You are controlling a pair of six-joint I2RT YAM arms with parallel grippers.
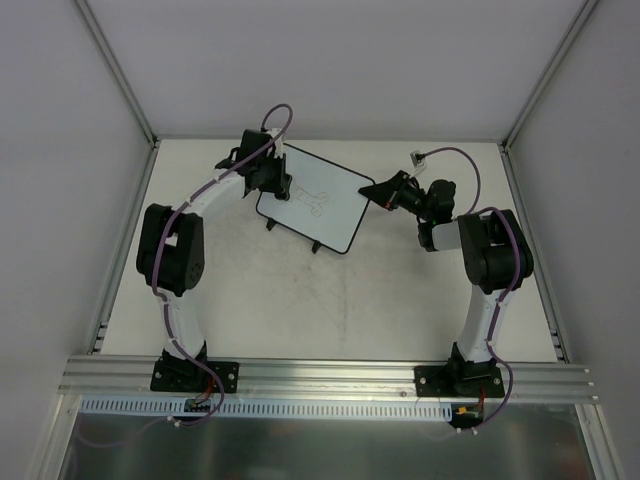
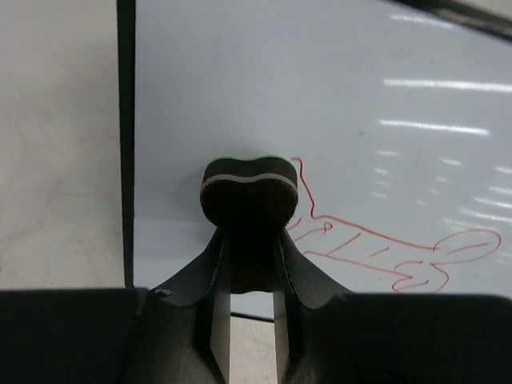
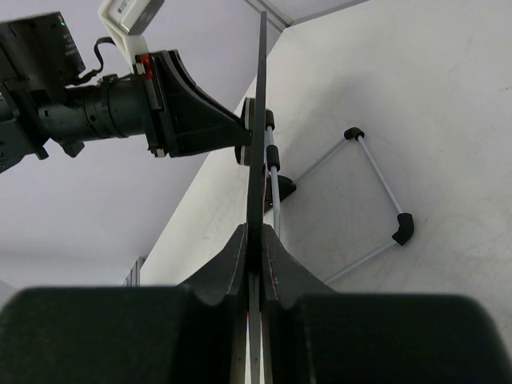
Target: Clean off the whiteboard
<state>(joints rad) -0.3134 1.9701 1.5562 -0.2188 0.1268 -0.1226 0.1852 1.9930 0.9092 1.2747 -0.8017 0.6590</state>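
Note:
The whiteboard [image 1: 330, 215] stands tilted on its wire feet at the back of the table, with a bone-shaped line drawing [image 1: 312, 200] on it. In the left wrist view the drawing [image 2: 376, 248] is red and lies to the right of a dark felt eraser [image 2: 250, 200]. My left gripper [image 2: 252, 244] is shut on that eraser, which rests against the whiteboard [image 2: 360, 104] near its left frame. My right gripper [image 3: 262, 236] is shut on the whiteboard's right edge [image 3: 260, 120], seen edge-on. From above, the left gripper [image 1: 278, 185] and right gripper [image 1: 372, 192] sit at opposite sides of the board.
The board's wire stand with black feet [image 3: 376, 192] rests on the table behind it. The left arm's wrist [image 3: 120, 112] shows beyond the board. White walls enclose the table [image 1: 330, 310] on three sides.

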